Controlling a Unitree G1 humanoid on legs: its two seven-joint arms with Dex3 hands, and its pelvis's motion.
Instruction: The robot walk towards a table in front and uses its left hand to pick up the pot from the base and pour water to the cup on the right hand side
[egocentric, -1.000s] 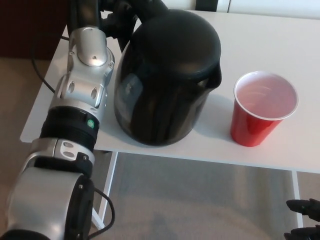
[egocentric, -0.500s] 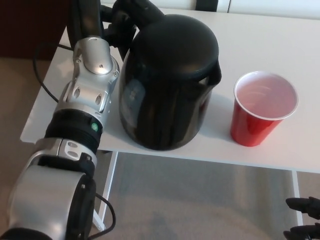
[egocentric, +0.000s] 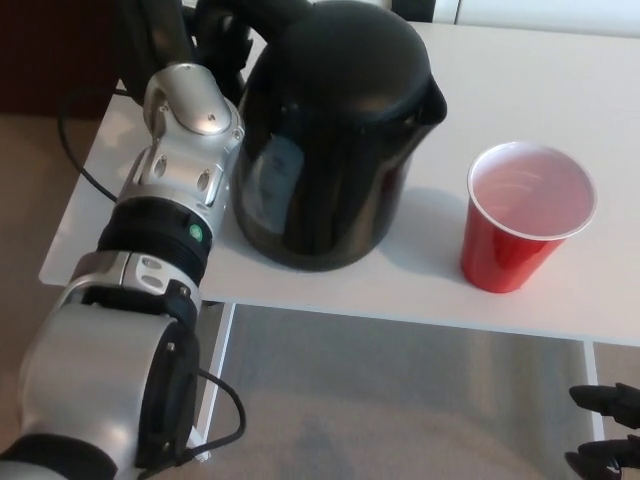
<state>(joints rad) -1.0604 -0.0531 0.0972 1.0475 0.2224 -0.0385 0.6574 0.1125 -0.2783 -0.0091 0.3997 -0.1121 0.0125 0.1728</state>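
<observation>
While lidded, pot; cup empty.

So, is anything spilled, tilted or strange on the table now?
No spill shows on the white table. The red cup stands upright. The black pot, gripped at its handle by the left hand, leans slightly toward the cup.

From my feed I see a white, flat-topped desk filling the upper part of the view, its near edge running across the middle. A white metal leg frame shows beneath its left side. Below lies beige carpeted floor. A thin black cable loops past the desk's left edge.
</observation>
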